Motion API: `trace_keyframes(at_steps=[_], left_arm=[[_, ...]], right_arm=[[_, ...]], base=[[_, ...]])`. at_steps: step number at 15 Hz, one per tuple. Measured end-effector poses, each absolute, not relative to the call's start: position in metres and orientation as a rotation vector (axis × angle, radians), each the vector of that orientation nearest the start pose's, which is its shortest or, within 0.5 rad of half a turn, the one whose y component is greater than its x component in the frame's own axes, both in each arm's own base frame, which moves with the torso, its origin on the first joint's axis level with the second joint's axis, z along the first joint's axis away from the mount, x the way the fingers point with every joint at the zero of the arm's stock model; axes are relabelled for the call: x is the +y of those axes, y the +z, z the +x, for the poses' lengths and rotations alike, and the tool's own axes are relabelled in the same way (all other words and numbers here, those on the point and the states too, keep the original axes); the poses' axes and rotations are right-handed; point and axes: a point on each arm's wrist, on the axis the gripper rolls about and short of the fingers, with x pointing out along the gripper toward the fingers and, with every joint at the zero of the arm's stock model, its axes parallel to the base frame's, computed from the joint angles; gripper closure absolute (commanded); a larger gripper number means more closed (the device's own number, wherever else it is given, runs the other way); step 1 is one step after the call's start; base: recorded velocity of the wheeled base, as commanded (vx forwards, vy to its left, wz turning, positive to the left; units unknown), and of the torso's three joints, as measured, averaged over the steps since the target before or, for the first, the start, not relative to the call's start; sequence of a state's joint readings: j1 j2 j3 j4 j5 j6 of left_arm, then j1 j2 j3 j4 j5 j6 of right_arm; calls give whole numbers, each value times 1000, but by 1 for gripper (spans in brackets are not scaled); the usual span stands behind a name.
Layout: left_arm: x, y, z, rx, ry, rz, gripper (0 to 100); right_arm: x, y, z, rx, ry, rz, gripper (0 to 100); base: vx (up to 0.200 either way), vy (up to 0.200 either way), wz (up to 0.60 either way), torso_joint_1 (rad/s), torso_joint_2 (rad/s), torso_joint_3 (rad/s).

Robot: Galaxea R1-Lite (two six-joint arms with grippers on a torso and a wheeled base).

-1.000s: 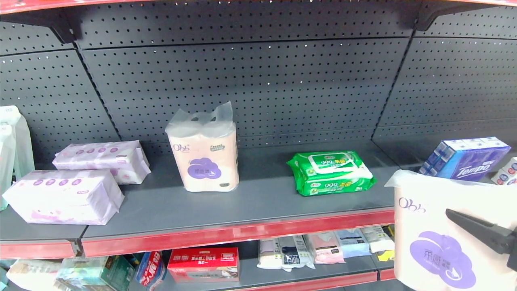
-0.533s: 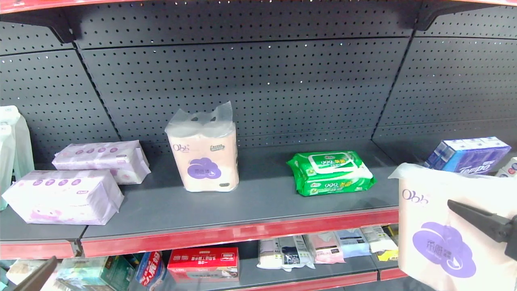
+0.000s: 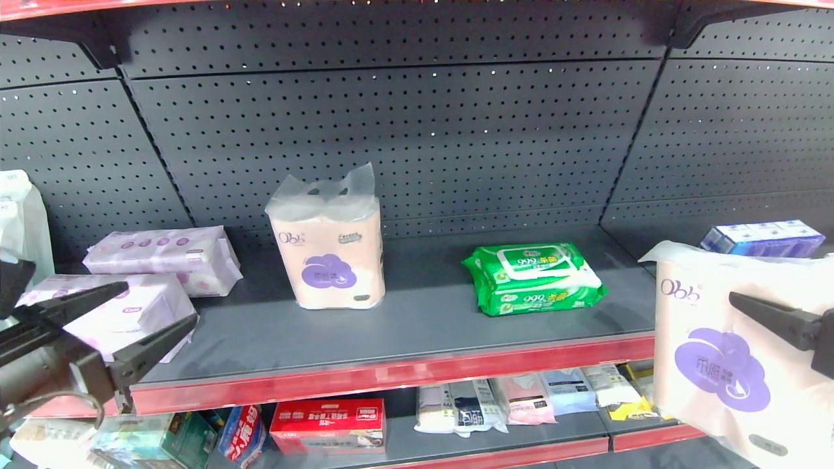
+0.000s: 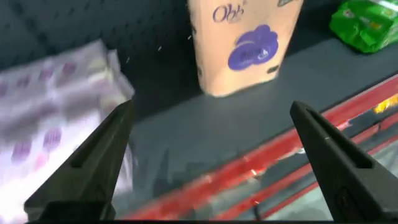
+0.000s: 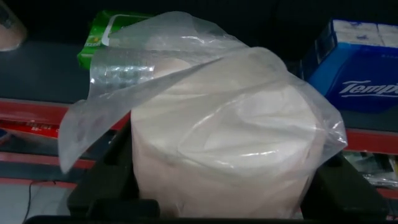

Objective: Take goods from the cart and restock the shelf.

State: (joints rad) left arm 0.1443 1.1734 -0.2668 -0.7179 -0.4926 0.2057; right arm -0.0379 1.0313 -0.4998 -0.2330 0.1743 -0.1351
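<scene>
Our right gripper [image 5: 221,186] is clamped on a peach toilet-roll pack [image 3: 730,352] with a purple cloud on its front. The jaws are spread to the pack's full width, one black finger [image 3: 772,314] lies across its front face, and the loose clear plastic at the top bunches above the rolls. We see this pack held upright with a slight tilt, off the shelf deck, in front of the red shelf edge [image 3: 391,371] at the right end. It is to the right of the green wet-wipes pack [image 3: 534,277] and partly covers the blue tissue pack [image 3: 762,238] behind it. Our left gripper [image 3: 159,303] hangs at the left end of the shelf with its jaws wide apart and nothing between them. It is higher than the red edge and just before the front purple tissue pack [image 3: 140,303]. A second purple tissue pack [image 3: 163,257] lies behind that one, nearer the pegboard back panel [image 3: 391,130]. A matching toilet-roll pack [image 3: 329,257] stands upright mid-shelf, well apart from the wipes on its right and from the purple packs on its left. We also see a white pack [image 3: 23,215] at the far left, and on the lower shelf a red box [image 3: 328,423] beside a row of small flat packets [image 3: 521,397].
</scene>
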Motion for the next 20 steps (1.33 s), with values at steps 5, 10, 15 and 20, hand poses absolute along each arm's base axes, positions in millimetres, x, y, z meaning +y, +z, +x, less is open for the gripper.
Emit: trace_keyframes(at_steps=[5, 10, 15, 20], left_arm=[[33, 171, 210, 133, -540, 157, 0], [41, 173, 250, 139, -703, 110, 0], [45, 162, 272, 144, -825, 69, 0], [53, 156, 303, 124, -837, 105, 0]], right_arm=[[-2, 201, 132, 299, 147, -106, 100], [-7, 200, 130, 303, 117, -131, 100], [-7, 198, 128, 305, 116, -143, 100], [-7, 194, 127, 319, 120, -163, 100]], base=[[0, 0, 0, 0, 0, 0], [0, 0, 0, 0, 0, 0], [0, 0, 0, 0, 0, 0], [0, 0, 0, 0, 0, 0]])
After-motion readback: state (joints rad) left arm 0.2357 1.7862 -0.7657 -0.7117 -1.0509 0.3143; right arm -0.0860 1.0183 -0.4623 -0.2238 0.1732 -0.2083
